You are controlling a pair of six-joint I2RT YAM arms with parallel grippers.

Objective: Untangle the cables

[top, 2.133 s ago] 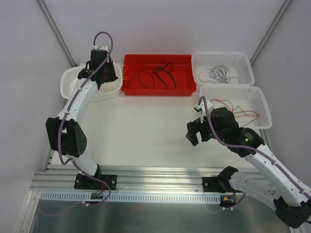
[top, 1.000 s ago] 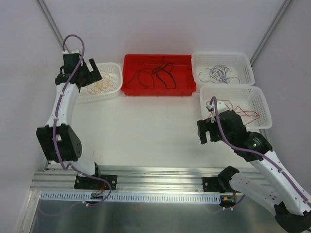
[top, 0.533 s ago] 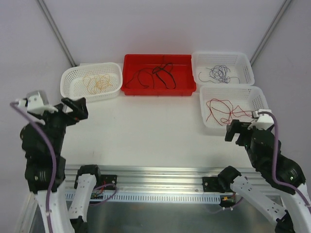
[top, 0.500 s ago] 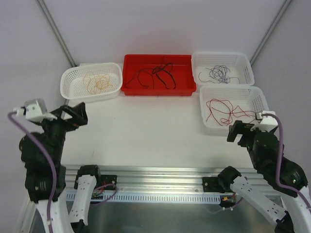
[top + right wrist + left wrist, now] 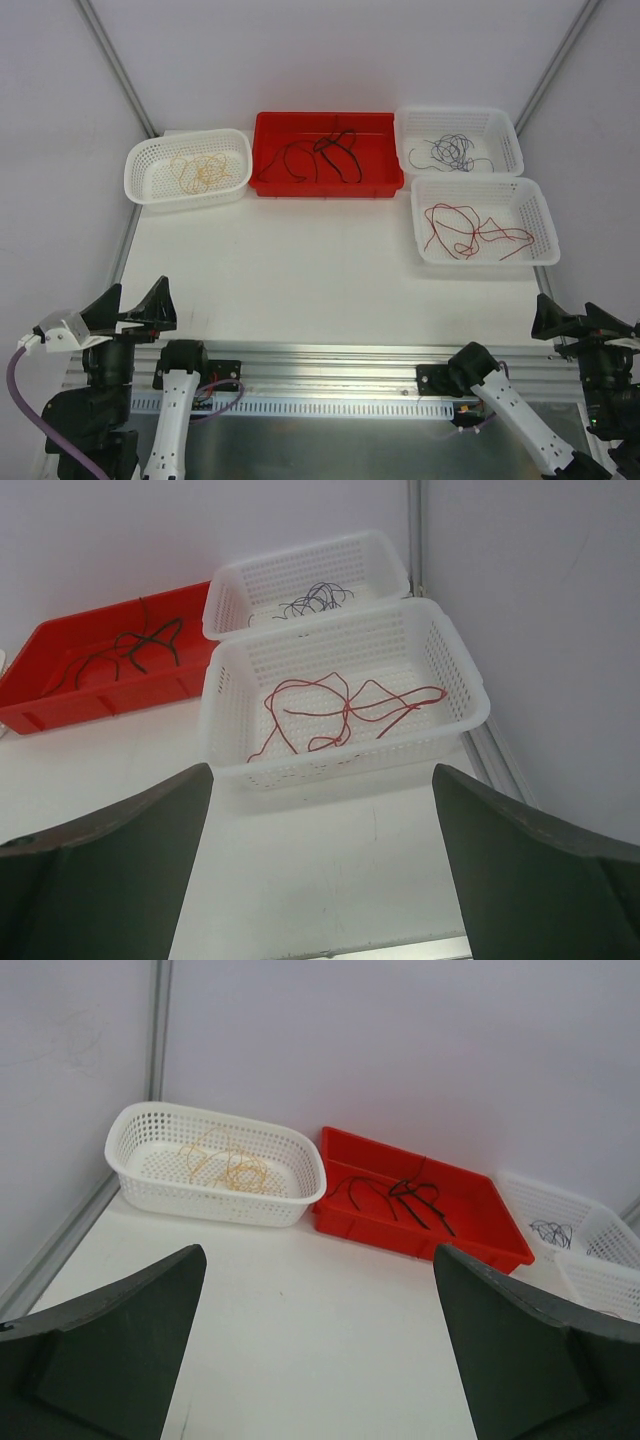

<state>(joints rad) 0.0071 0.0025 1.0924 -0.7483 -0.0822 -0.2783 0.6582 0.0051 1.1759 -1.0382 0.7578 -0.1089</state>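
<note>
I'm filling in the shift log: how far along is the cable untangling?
Done: yellow cable alone in the left basket, purple-blue cable in the far right basket, red cable in the near right basket. In hand: nothing; left gripper and right gripper hang open, empty. Left: possibly the black cables, overlapping in the red tray.

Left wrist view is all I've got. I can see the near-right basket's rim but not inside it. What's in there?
Observer: One red cable, loosely looped, alone in that white basket.
Operator: Is the right pincer holding anything?
Observer: No. The right pincer is open and empty, at the table's near right edge, apart from every basket.
Operator: Does the far-right basket hold mixed colours?
Observer: No. The far-right basket holds only dark purple-blue cable.
</note>
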